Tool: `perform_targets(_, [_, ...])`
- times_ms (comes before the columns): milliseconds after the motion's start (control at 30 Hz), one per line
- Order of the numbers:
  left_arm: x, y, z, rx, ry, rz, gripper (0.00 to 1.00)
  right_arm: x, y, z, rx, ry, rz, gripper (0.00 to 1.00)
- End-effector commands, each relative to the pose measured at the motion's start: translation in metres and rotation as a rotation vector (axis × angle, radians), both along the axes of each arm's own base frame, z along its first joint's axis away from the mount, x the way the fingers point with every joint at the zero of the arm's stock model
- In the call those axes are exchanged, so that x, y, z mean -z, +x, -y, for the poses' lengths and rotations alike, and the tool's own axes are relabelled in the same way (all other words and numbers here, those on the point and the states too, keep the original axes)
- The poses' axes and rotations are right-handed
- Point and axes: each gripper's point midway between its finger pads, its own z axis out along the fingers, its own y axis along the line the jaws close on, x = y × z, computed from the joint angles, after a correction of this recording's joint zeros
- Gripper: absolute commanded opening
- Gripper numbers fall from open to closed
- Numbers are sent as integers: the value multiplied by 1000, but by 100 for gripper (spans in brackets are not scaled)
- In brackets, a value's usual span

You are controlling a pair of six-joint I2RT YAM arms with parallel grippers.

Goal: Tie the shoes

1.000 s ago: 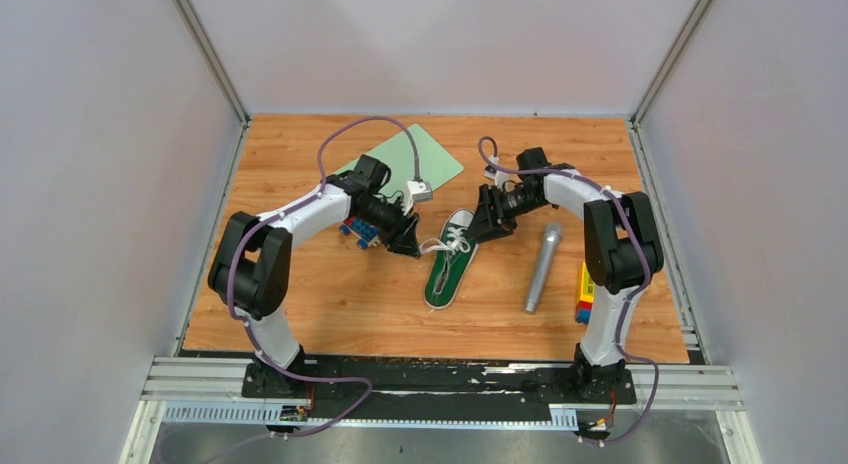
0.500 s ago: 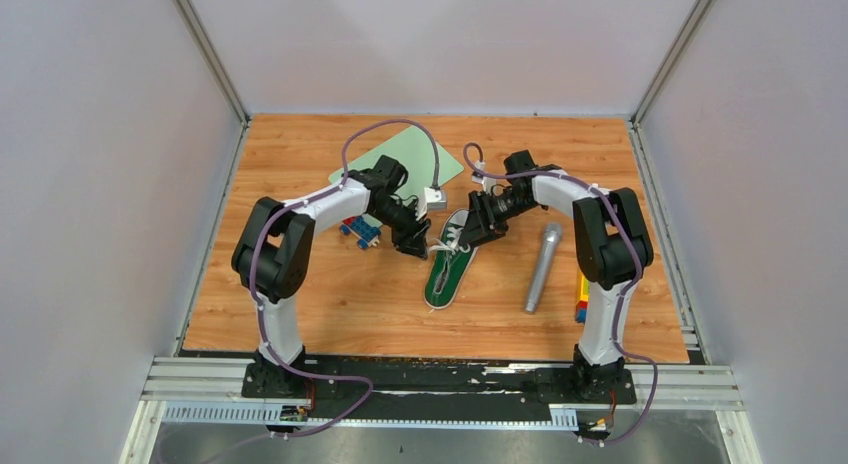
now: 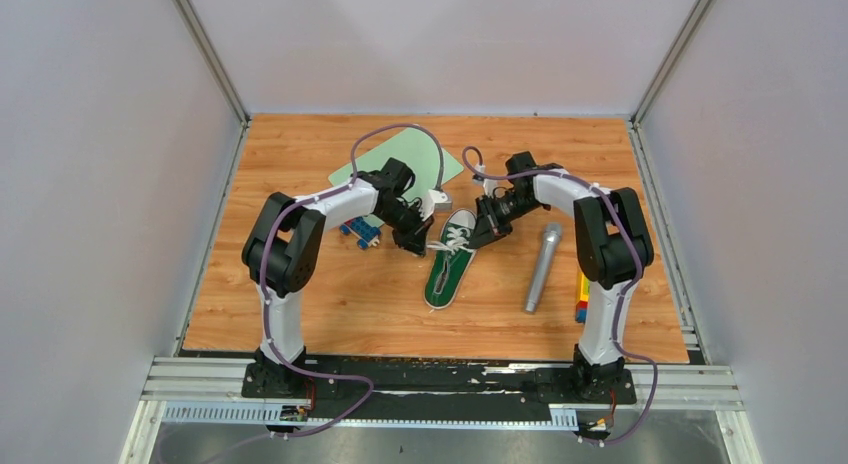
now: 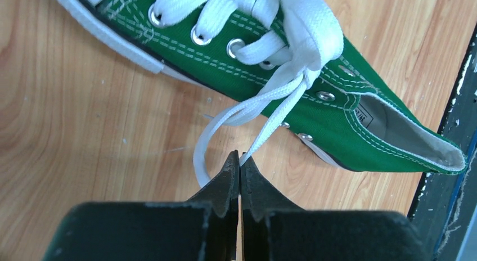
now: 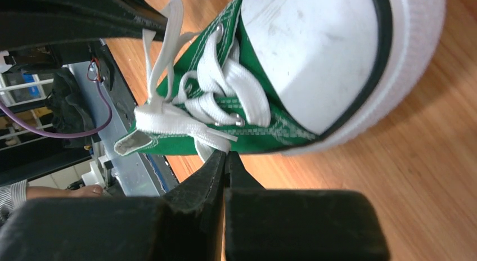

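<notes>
Sneaker (image 3: pixel 447 269) between blocks (image 3: pixel 358 231) and microphone (image 3: pixel 541 267)

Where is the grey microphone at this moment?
In the top view, the grey cylindrical microphone lies on the right half of the wooden table, between the green canvas sneaker and the stack of coloured blocks near the right edge.

Glossy white arm links (image 3: pixel 330 199), black joints (image 3: pixel 285 259), looping purple cables (image 3: pixel 400 129), tapered black fingers (image 4: pixel 225 182).

The left hand (image 3: pixel 417 246) and right hand (image 3: pixel 481 234) flank the green sneaker (image 3: pixel 444 275)
</notes>
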Motion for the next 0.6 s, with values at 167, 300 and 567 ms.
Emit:
perform_targets(167, [-9,-1,-31,-121,137,14,0,-13,-2,39,28,-93,92,0])
perform_targets(300, [-3,0,-41,-139,194,24,0,-10,-3,40,26,-100,87,0])
perform_targets(567, [-3,-1,-46,-135,211,41,0,-8,-5,41,21,-105,83,0])
